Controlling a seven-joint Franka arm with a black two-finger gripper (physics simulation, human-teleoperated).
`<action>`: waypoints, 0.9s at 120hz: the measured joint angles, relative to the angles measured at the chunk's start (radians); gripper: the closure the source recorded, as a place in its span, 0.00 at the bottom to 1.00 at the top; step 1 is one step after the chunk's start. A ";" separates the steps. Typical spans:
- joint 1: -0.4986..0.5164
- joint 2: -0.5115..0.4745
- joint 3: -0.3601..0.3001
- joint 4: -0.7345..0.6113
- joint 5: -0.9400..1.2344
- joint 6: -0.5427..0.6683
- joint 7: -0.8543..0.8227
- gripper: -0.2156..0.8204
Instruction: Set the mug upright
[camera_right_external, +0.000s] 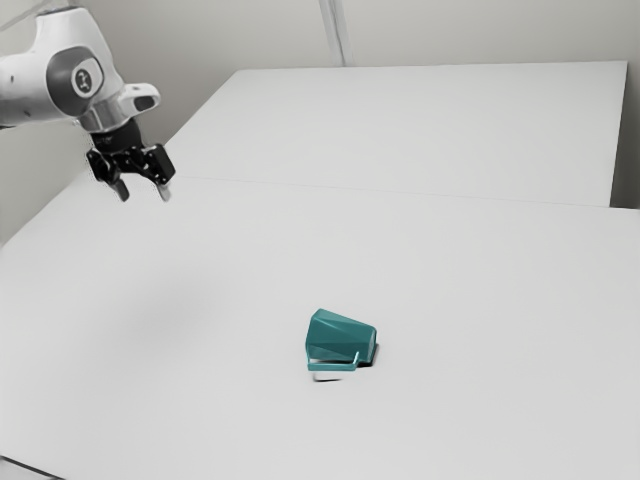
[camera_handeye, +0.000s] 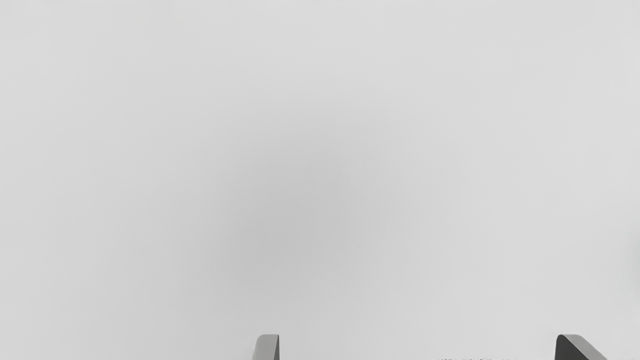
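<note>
— Please, where is the mug, and how does it lie?
— The teal mug (camera_right_external: 342, 338) lies on its side upon the white surface (camera_right_external: 480, 300), a little below the middle of the exterior view. Its wider end is toward the exterior view's left, and its handle (camera_right_external: 332, 367) is at the side near to the camera, low by the surface.
— And what is in it?
— This I cannot tell, because its inside is hidden from me.
— How do you hold your gripper (camera_right_external: 144, 193)?
— It is open, with the two fingers (camera_handeye: 268, 348) standing wide apart. It hangs above the surface, at the upper left of the exterior view, well apart from the mug. The fingers point downward, and my arm (camera_right_external: 70, 65) comes in from the exterior view's left.
</note>
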 joint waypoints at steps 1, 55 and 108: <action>-0.008 -0.002 0.000 -0.001 0.000 0.000 0.000 0.21; -0.011 -0.217 -0.004 -0.412 -0.071 0.242 0.007 0.21; -0.011 -0.247 -0.013 -0.694 -0.481 0.617 0.027 0.21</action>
